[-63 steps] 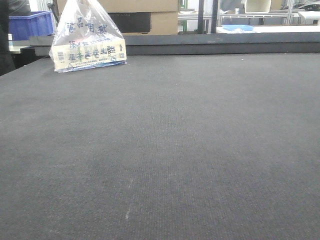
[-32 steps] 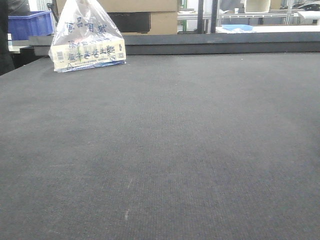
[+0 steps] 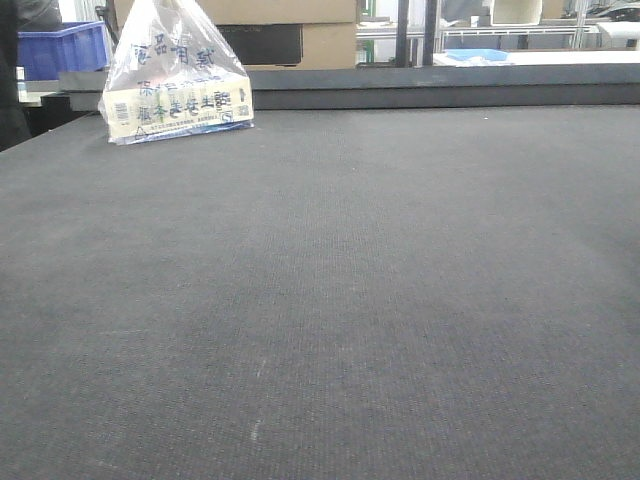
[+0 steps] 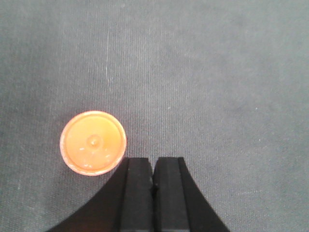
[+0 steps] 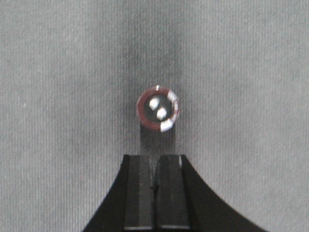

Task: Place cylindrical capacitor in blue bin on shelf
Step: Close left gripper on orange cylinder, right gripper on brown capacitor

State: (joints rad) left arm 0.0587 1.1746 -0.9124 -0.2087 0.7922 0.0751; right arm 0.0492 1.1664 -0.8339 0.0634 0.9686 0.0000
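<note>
Plastic bag (image 3: pixel 175 75) — on dark mat (image 3: pixel 350 300)

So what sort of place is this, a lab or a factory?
Probably a factory or warehouse work area: a blue plastic crate, cardboard boxes and metal framing stand behind a wide dark-matted table.

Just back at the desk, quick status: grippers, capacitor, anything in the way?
Left gripper shut, empty. Right gripper shut, empty. Capacitor upright on mat, just ahead of right gripper, ungripped. Orange disc beside left gripper; nothing near capacitor.
</note>
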